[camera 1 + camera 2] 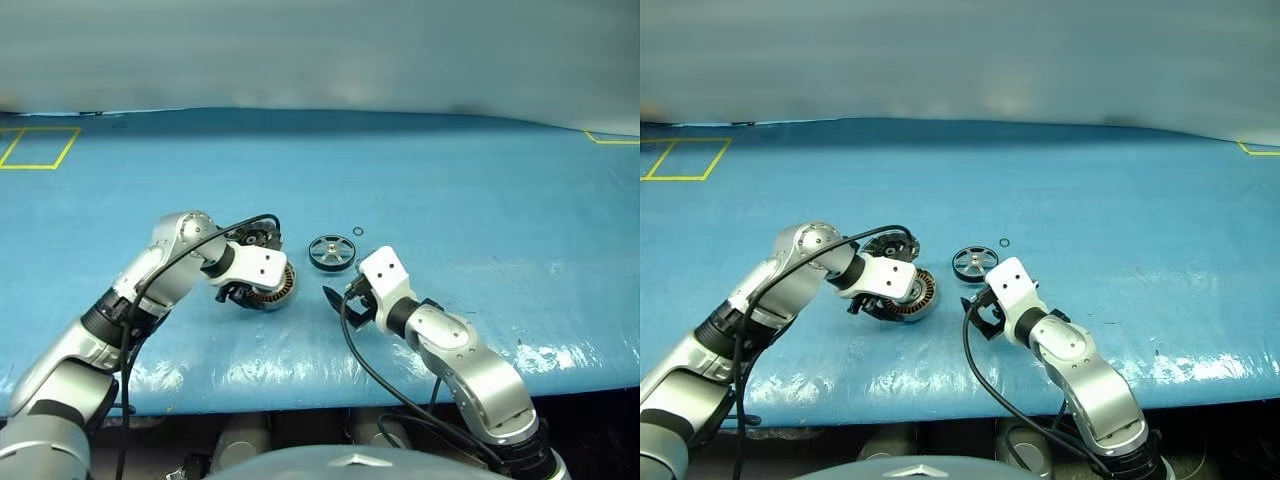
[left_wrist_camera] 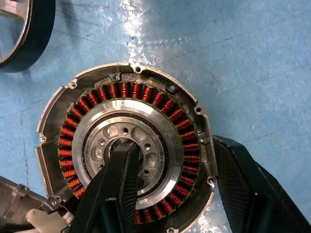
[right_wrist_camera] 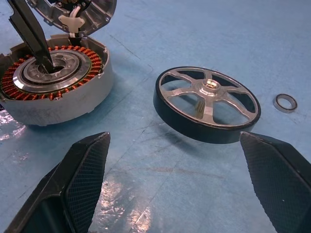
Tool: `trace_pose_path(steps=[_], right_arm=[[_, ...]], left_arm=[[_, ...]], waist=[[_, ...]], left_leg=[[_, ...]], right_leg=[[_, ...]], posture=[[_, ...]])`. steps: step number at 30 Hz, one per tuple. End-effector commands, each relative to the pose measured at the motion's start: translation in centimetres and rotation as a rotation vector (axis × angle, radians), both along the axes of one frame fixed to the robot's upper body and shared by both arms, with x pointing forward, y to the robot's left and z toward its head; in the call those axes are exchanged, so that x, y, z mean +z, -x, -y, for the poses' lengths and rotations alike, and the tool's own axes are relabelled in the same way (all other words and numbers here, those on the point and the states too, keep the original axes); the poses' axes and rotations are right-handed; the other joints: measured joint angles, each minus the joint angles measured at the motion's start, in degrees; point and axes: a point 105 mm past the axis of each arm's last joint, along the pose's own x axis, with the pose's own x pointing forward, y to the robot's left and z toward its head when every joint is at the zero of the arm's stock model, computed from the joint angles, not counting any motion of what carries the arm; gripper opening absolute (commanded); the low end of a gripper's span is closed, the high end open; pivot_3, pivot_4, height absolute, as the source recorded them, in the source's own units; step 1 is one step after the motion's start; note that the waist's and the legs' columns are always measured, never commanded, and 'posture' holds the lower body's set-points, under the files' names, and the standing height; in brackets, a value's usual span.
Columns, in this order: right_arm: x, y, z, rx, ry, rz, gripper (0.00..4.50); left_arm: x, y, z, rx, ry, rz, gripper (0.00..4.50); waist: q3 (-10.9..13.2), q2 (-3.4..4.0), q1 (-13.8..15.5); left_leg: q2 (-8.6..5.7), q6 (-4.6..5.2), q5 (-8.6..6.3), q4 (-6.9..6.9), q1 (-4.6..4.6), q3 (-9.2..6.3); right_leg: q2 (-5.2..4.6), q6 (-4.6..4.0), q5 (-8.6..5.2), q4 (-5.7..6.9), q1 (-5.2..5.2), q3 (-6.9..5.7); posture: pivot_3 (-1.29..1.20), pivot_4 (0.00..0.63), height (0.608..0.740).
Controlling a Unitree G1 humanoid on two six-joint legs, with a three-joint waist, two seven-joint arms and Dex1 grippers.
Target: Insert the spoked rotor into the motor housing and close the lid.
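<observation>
**Rotor waiting beside the open housing**

The spoked rotor point(image 3: 207, 108) lies flat on the blue desk point(image 1: 480, 200), spokes and hub facing up, with nothing gripping it. A tiny ring point(image 3: 285, 102) sits just beside it on the far side. Near the rotor on the other side stands the motor housing point(image 2: 124, 150), its copper windings and silver centre bearing exposed. The lid point(image 3: 73, 14) is tipped up at the housing's far edge, so the cup is open from above.

The left gripper point(image 2: 170, 191) is clamped on the housing's wall: one finger reaches down into the centre bore, the other presses on the outer rim. The right gripper point(image 3: 177, 187) has its fingers wide apart, close to the desk, with the rotor between and beyond its tips, not touching it.

The step in hand appears to be picking up the rotor. Done well, the right gripper would close across the dark outer rim, squarely on opposite sides, so the wheel lifts level. The ring nearby should stay undisturbed. The left finger in the bore would probably have to come out before the rotor can seat, and the lid must stay tipped back until then.
</observation>
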Motion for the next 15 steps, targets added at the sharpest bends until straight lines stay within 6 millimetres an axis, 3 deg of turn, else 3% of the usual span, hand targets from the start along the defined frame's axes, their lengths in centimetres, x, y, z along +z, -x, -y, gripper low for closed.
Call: trace_pose_path(steps=[1, 4, 5, 6, 7, 9, 13, 15], right_arm=[[1.0, -0.2, -0.2, 0.013, -0.016, 0.044, 4.5], [1.0, -0.1, -0.2, 0.01, -0.018, 0.042, 4.5], [1.0, -0.1, -0.2, 0.009, -0.019, 0.041, 4.5], [0.9, -0.1, -0.2, 0.007, -0.021, 0.04, 4.5], [0.9, -0.1, -0.2, 0.005, -0.022, 0.038, 4.5], [0.8, -0.1, -0.2, 0.003, -0.025, 0.036, 4.5], [0.8, 0.0, -0.2, 0.004, -0.027, 0.033, 4.5], [0.8, -0.1, -0.2, 0.005, -0.027, 0.032, 4.5]], left_arm=[[-0.5, 1.5, 1.0, -0.047, 0.016, -0.055, 2.03], [-0.5, 1.8, 0.9, -0.067, -0.006, -0.062, 2.03], [-0.5, 1.9, 0.7, -0.075, -0.02, -0.062, 2.38], [-0.4, 2.0, 0.7, -0.081, -0.025, -0.063, 2.38], [-0.2, 2.0, 0.7, -0.087, -0.023, -0.062, 2.79], [0.3, 2.2, 1.2, -0.097, 0.0, -0.061, 3.1], [1.2, 2.6, 1.8, -0.114, 0.037, -0.057, 4.48], [1.6, 2.7, 2.0, -0.122, 0.044, -0.047, 4.48]], waist=[[0.0, 0.0, 0.0], [0.0, 0.0, 0.1], [0.0, 0.0, 0.1], [0.0, 0.0, 0.1], [0.0, -0.01, 0.1], [0.0, 0.0, 0.0], [0.1, -0.03, 0.0], [0.1, -0.03, 0.1]], left_leg=[[0.0, 0.0, 0.0, 0.0, 0.0, 0.0], [0.0, 0.0, 0.0, -0.01, 0.0, 0.0], [0.0, 0.0, 0.0, -0.01, 0.0, 0.0], [0.0, 0.0, 0.0, -0.01, 0.0, 0.0], [0.0, 0.0, 0.0, -0.01, -0.01, 0.0], [0.01, 0.0, 0.0, -0.02, -0.01, 0.01], [0.01, 0.0, 0.0, -0.02, -0.05, 0.0], [0.01, 0.0, 0.0, -0.02, -0.08, 0.0]], right_leg=[[0.0, 0.0, 0.0, 0.0, 0.0, 0.0], [0.0, 0.0, 0.0, -0.01, 0.0, 0.0], [0.0, 0.0, 0.0, -0.02, 0.0, 0.0], [0.0, 0.0, 0.0, -0.02, 0.0, 0.0], [0.0, 0.0, 0.0, -0.02, 0.0, 0.0], [0.0, -0.01, -0.01, -0.03, -0.02, 0.0], [0.0, 0.0, -0.01, -0.03, -0.04, -0.01], [0.0, 0.0, -0.01, -0.04, -0.06, -0.01]], posture=[[0.0, 0.15, 0.74], [0.0, 0.15, 0.74], [0.0, 0.15, 0.74], [0.0, 0.15, 0.74], [0.0, 0.15, 0.74], [0.0, 0.15, 0.74], [0.0, 0.15, 0.74], [0.0, 0.15, 0.74]])
